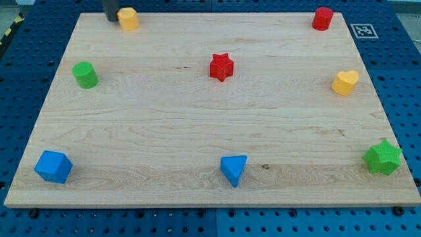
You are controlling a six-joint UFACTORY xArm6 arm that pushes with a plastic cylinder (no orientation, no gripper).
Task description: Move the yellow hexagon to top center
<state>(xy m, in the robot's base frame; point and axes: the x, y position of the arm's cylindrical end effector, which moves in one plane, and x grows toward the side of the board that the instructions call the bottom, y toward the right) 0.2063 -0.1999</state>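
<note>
The rod's tip [110, 20] rests at the view's top left, just beside the yellow hexagon [128, 18] on its left, seemingly touching it; the rod carries no jaws, so it has hold of nothing and only stands against the block. The yellow hexagon sits near the top left corner of the wooden board [164, 138], well apart from the top centre. A red block [322, 18], its shape unclear, stands at the top right; a red star [222, 67] lies near the middle; a green cylinder [85, 75] sits at the left; a yellow heart [345, 82] at the right; a blue cube [52, 166] at the bottom left; a blue triangle [234, 170] at the bottom centre; a green star [383, 157] at the bottom right.
</note>
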